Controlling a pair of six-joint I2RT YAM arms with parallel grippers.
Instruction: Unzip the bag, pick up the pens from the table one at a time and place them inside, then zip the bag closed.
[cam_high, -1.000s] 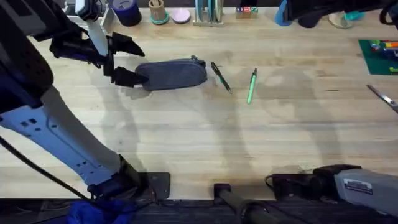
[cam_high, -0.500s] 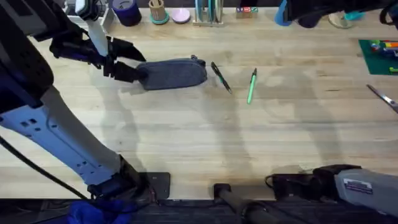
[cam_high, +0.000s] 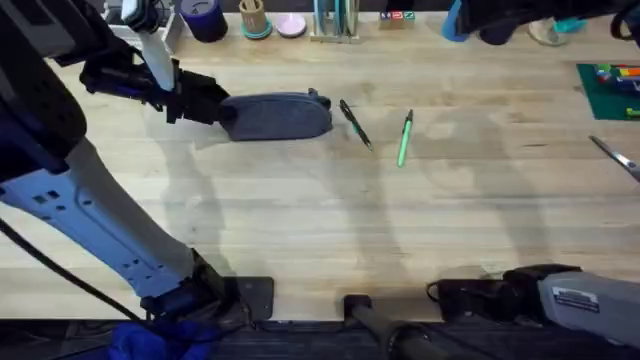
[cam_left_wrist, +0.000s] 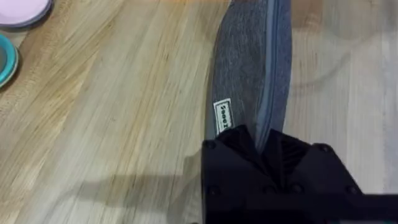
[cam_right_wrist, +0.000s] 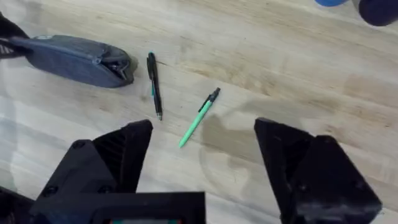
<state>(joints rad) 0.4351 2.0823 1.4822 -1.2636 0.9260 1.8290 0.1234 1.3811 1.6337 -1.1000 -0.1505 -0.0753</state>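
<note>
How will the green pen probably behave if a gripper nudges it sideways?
The green pen looks slim and round, lying flat on the bare table, so it may roll. Its clip might stop it. It seems light, so it could skid.

Bag (cam_high: 278, 116): blue-grey fabric, lighter zipper stripe, small white label with dark print. Right of bag: black pen (cam_high: 355, 125), silver tip; then bright green pen (cam_high: 404, 138), dark cap end. Table (cam_high: 320, 220): pale wood, visible plank grain. Gripper fingers (cam_right_wrist: 127, 149) black.
</note>
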